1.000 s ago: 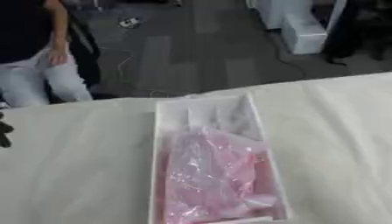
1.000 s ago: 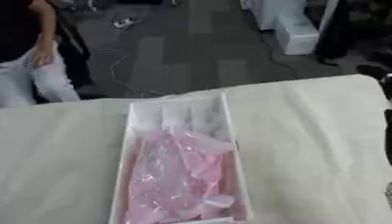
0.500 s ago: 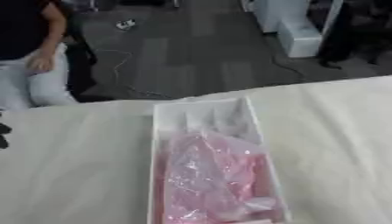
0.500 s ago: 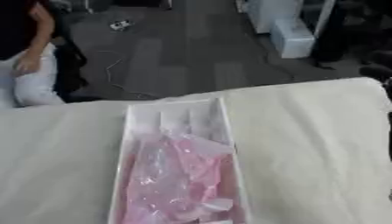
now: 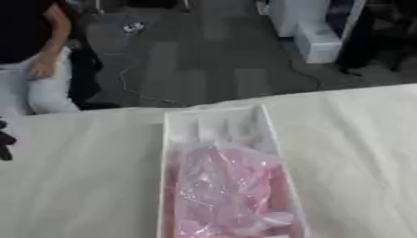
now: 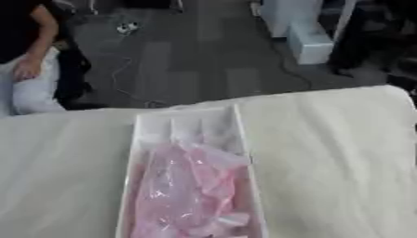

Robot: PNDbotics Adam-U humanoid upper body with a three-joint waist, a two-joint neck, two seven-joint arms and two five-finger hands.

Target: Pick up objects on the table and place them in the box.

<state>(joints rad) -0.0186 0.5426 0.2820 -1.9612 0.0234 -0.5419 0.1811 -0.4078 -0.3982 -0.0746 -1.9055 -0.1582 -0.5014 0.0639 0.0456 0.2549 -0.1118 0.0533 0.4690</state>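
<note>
A long white box (image 5: 173, 139) lies on the cream-covered table (image 5: 81, 186), running from the middle towards the near edge. Pink crumpled plastic bags (image 5: 224, 190) fill its near and middle part, and the far end shows bare white ridges (image 6: 195, 128). A small black part of my left hand (image 5: 5, 142) shows at the left edge of the left eye view, well apart from the box. My right hand shows in no view. No loose object lies on the cloth beside the box.
The table's far edge (image 6: 326, 93) runs just behind the box, with dark floor beyond. A person (image 5: 32, 56) sits past the far left corner. White cabinets (image 5: 313, 37) stand on the floor at the far right.
A dark shape at the right edge of the right eye view has slipped partly out of the picture. The box and the bags have not moved.
</note>
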